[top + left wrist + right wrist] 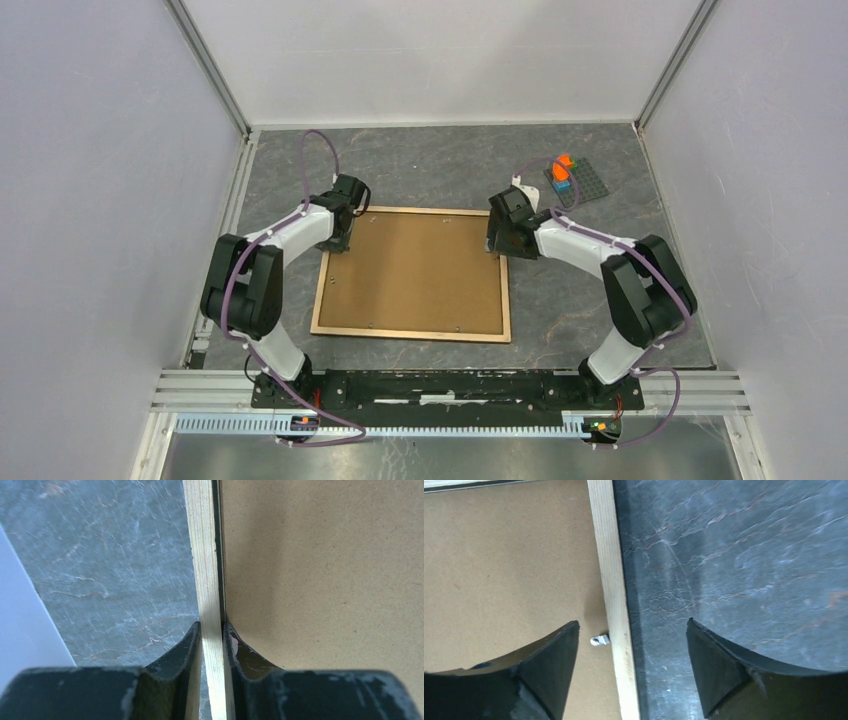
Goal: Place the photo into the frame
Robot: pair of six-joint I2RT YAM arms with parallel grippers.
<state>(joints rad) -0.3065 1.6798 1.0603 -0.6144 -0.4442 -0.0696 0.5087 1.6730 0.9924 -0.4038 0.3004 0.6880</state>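
The frame [411, 331] lies flat in the middle of the table, light wood rim up, with the brown fibreboard backing panel [415, 270] filling it. The photo is hidden. My left gripper [341, 243] is at the frame's far left corner, shut on the wood rim [207, 580]; one finger is outside the rim, the other on the backing panel [325, 570]. My right gripper [497, 247] is open over the frame's right rim [611, 580] near the far right corner, one finger over the backing panel [499, 565], the other over the table. A small metal tab [600, 640] sits by the rim.
A small grey studded plate [583, 183] with an orange piece [564, 165] lies at the back right. The table top [430, 165] is dark marbled grey, with white walls on three sides and a metal rail along the near edge.
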